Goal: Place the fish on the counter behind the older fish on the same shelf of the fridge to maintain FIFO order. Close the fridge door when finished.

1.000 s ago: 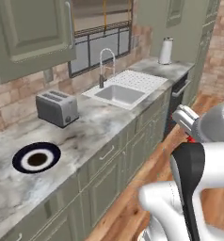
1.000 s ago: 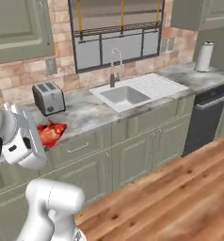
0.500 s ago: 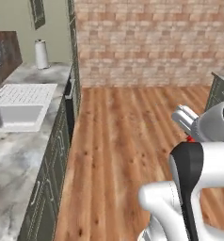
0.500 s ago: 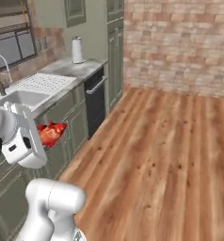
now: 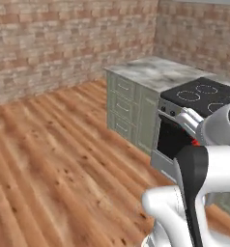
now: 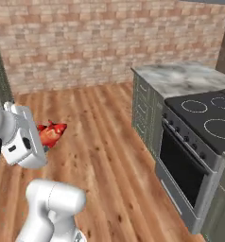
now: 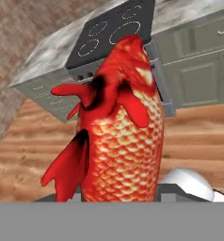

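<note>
**Fish Being Carried Above the Wooden Floor**

The fish (image 7: 121,127) is being held in the gripper (image 6: 44,138), whose jaws are being kept clenched on its lower body. In the hand view, the orange-red scaled body is being presented upright, with the head pointing away from the camera and the red fins spread to the left. The fingertips themselves are being hidden by the fish, so the contact points cannot be told exactly.

In the right base view, the fish (image 6: 51,133) is being seen just beside the white wrist, above the plank floor (image 6: 109,142). In the left base view, a small red patch of the fish (image 5: 196,142) is being seen between the wrist and the stove front.

A black cooktop (image 6: 210,118) is being shown set into a marbled grey-and-white counter (image 6: 180,78) over olive-green cabinets (image 5: 129,108). A dark oven door (image 6: 180,165) is being shown below the cooktop. A brick wall (image 6: 109,42) is being seen behind the floor.
</note>
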Tool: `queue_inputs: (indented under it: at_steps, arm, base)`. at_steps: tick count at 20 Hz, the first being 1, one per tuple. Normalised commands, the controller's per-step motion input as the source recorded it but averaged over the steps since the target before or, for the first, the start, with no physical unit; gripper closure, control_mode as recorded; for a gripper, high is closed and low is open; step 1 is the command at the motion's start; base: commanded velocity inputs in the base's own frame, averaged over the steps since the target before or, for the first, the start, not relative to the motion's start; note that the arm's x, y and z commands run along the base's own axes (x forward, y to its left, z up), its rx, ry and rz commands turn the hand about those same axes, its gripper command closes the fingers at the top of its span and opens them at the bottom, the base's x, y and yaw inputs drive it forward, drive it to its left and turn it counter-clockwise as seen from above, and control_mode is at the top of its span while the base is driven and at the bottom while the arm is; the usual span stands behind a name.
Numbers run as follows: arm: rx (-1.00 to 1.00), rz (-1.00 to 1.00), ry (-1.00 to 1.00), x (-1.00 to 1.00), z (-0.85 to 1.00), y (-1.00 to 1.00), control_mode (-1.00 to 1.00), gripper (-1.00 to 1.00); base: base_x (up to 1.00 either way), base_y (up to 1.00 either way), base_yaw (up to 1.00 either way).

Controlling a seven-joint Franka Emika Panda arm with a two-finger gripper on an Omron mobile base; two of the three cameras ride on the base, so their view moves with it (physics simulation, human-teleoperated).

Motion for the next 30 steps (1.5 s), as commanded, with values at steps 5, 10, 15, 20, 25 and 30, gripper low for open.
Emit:
queue_inputs:
  at_steps: [5, 10, 15, 20, 25, 30]
  arm:
    - [0.0, 0.0, 0.0, 0.0, 0.0, 0.0, 1.0, 1.0]
    - [0.0, 0.0, 0.0, 0.0, 0.0, 0.0, 1.0, 1.0]
    - [0.0, 0.0, 0.0, 0.0, 0.0, 0.0, 1.0, 1.0]
    - [0.0, 0.0, 0.0, 0.0, 0.0, 0.0, 1.0, 1.0]
    - [0.0, 0.0, 0.0, 0.0, 0.0, 0.0, 1.0, 1.0]
    - [0.0, 0.0, 0.0, 0.0, 0.0, 0.0, 1.0, 1.0]
  base:
    - [0.24, -0.4, -0.85]
    - [0.26, -0.79, -0.79]
    - [0.24, -0.77, -0.79]
    - [0.21, -0.63, -0.81]
    - [0.19, -0.32, -0.84]
    - [0.27, -0.23, -0.83]
